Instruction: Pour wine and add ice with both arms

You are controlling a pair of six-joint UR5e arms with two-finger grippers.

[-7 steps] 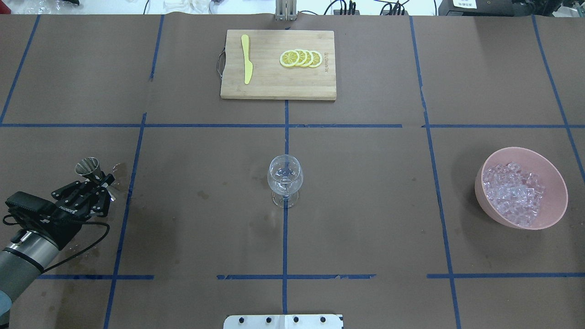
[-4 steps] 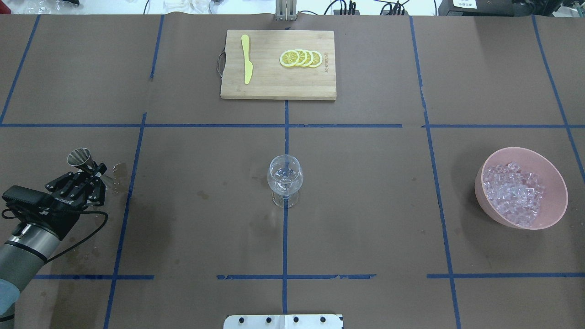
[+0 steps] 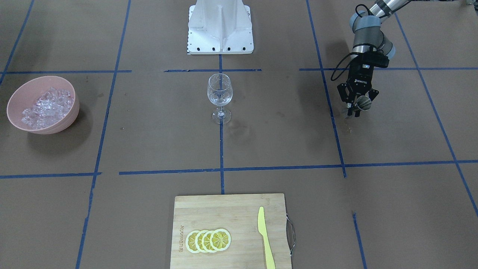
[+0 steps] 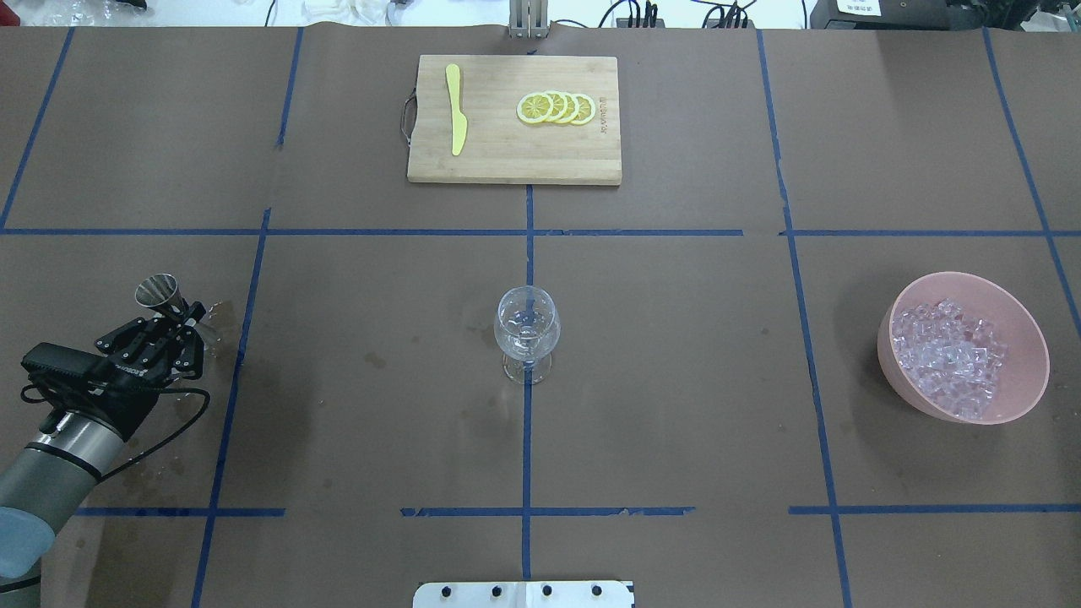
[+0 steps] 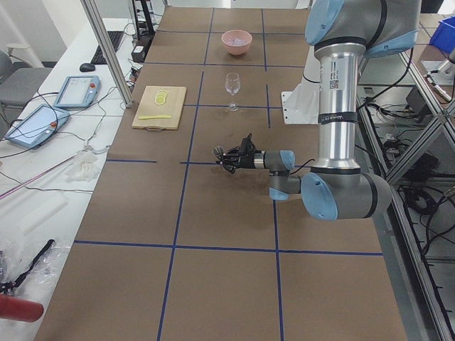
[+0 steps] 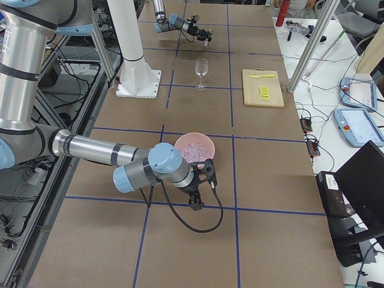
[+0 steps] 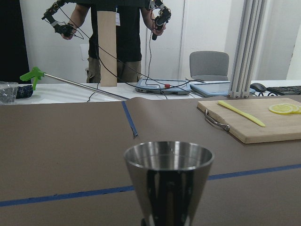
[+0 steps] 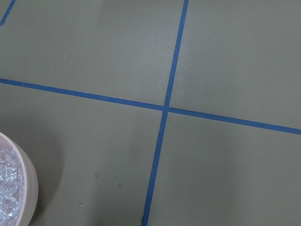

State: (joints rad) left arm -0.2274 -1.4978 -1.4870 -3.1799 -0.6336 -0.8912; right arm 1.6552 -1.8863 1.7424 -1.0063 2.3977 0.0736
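Observation:
My left gripper [image 4: 181,328] is shut on a steel jigger [image 4: 160,291] at the table's left side, just above the paper. It also shows in the front view [image 3: 356,106]. In the left wrist view the jigger [image 7: 168,181] stands upright and I can see part of its inner wall. A clear stemmed glass [image 4: 526,325] stands at the table's middle, far from the gripper; I cannot make out wine in it. The ice [image 4: 950,355] fills a pink bowl [image 4: 1026,338] at the right. My right gripper [image 6: 209,168] hovers beside the bowl, and I cannot tell if it is open.
A wooden cutting board [image 4: 498,165] with a yellow knife [image 4: 457,110] and lemon slices [image 4: 557,108] lies at the far middle. Wet spots [image 4: 217,314] mark the paper by the left gripper. The white pedestal base [image 3: 220,26] stands at the near edge.
My left gripper has moved slightly left and away with the jigger, then a little back to the right. The glass and the bowl have not moved.

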